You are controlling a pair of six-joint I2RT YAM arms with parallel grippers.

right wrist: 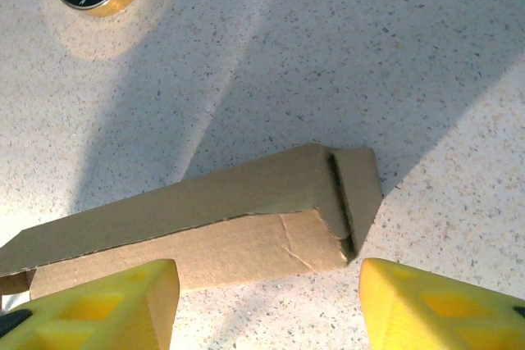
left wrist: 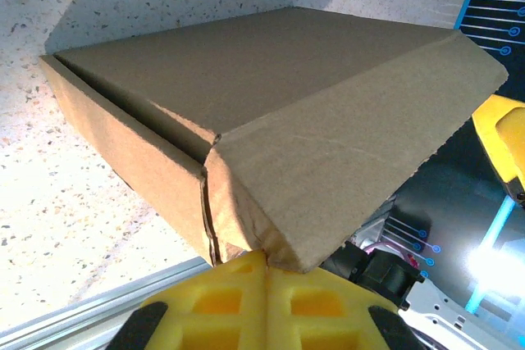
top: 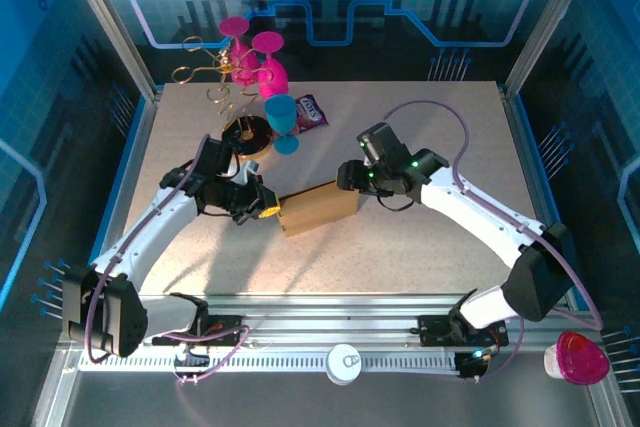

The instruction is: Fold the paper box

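Observation:
The paper box (top: 318, 209) is a flat brown cardboard box lying mid-table, with its lid folded down. My left gripper (top: 265, 209) is at its left end. In the left wrist view the yellow fingers (left wrist: 230, 301) are pressed together and pinch the crumpled near corner of the paper box (left wrist: 271, 112). My right gripper (top: 350, 175) hovers at the box's far right end. In the right wrist view it (right wrist: 267, 309) stands open, with the long side of the paper box (right wrist: 213, 227) just beyond its fingertips. The side flap at that end stands slightly ajar.
Behind the box are a round gold tin with a dark lid (top: 247, 135), a blue goblet (top: 282, 119), pink goblets (top: 262, 67), a gold wire rack (top: 200, 72) and a purple packet (top: 311, 110). A pink cup (top: 580, 357) sits at the front right, by the rail.

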